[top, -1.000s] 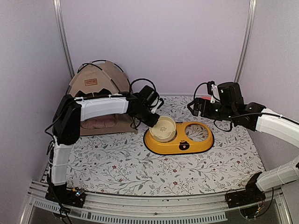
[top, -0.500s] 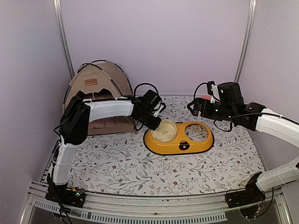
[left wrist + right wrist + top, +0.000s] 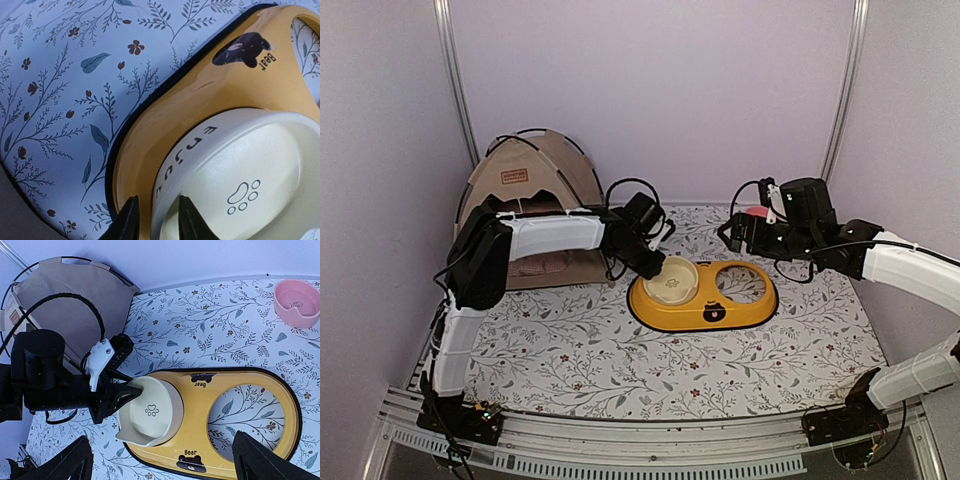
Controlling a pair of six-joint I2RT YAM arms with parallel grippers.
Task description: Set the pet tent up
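Since the tan-beige fabric dome tent [image 3: 530, 185] already stands domed on its black poles at the back-left corner, behind the left arm, the step in hand looks like dressing the yellow oval two-hole plastic feeder tray [image 3: 200, 407], not the tent.

Left gripper [image 3: 156, 220]: jaws slightly apart, straddling the rim of the round cream bowl [image 3: 150, 412], one finger inside and one over the tray. It reads as a release, not a pinch.

To do it well: open wider before moving. Lift straight up so the inner finger doesn't hook the rim and tip the bowl. Retreat clear of the tent poles.

Right gripper [image 3: 732, 233]: jaws wide apart, holding nothing, hovering behind the tray's right half.

Containers:
- Tent: a pinkish cushion [image 3: 535, 262] shows in the doorway.
- Tray: left hole holds the cream bowl, can't tell if it's fully seated. Right hole is bare, with the floral cloth [image 3: 620, 360] showing through.
- Cream bowl: empty, paw print on its floor.
- Small pink bowl [image 3: 296, 302]: on the cloth behind the tray, looks empty.
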